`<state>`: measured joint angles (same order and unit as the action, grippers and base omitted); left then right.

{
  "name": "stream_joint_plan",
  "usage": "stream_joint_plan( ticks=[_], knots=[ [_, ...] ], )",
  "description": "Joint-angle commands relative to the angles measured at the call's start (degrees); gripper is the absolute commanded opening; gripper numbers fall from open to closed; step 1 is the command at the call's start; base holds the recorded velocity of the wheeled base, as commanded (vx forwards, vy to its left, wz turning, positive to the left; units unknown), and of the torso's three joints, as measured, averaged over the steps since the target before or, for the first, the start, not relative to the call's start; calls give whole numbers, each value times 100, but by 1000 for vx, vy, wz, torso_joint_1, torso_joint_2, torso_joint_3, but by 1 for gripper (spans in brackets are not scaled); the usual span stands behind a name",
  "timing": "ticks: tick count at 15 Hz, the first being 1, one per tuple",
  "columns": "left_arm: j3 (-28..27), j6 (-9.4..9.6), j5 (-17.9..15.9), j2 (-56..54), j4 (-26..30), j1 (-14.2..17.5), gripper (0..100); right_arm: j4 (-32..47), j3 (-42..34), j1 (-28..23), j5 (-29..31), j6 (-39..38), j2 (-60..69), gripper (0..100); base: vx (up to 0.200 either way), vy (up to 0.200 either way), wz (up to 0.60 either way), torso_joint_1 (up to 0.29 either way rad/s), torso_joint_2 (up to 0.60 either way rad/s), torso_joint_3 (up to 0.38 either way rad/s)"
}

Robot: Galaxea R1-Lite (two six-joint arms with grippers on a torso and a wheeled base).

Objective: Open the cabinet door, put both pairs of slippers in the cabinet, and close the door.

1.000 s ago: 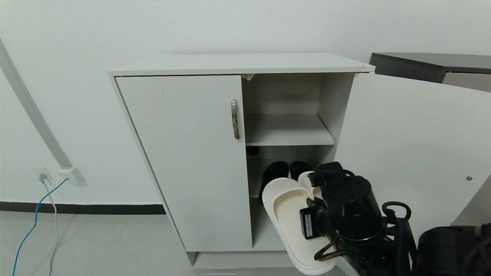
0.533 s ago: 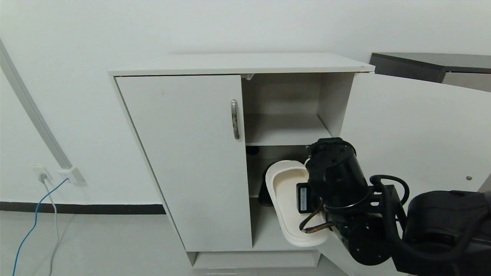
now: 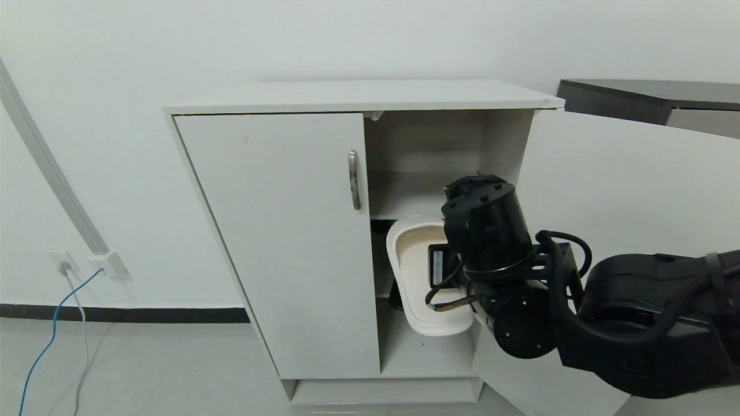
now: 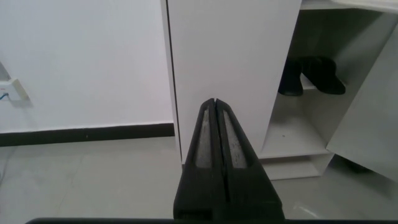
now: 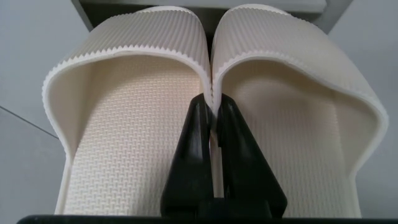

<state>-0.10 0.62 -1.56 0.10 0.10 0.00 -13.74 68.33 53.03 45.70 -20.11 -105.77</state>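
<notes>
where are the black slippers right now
In the left wrist view, the black slippers sit on the lower shelf in the open right side of the white cabinet, just behind the cream foam slippers clamped in the right gripper.

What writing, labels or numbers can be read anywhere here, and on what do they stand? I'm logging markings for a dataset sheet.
Small pale label on the right arm's wrist: print too small to read.
Cabinet, white slippers, black slippers, wall socket: no text can be made out on any of them.
</notes>
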Motion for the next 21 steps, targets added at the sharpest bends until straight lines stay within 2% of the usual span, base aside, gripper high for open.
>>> stream_joint_plan(
  ticks=[1,4,9,18,21],
  knots=[
    [1,-1,-2,-1,-1,0,0,-6,225,-82,0,51,-208,0,0,0,0,0,0,0],
    [1,-1,-2,-1,-1,0,0,12,436,-328,-26,78,-339,0,0,0,0,0,0,0],
    [1,-1,-2,-1,-1,0,0,12,453,-346,-35,104,-375,0,0,0,0,0,0,0],
    [1,-1,-2,-1,-1,0,0,-6,436,-346,-35,104,-366,0,200,0,0,0,4,3],
    [1,-1,-2,-1,-1,0,0,-6,445,-355,-35,104,-383,0,0,0,0,0,0,0]
  ],
)
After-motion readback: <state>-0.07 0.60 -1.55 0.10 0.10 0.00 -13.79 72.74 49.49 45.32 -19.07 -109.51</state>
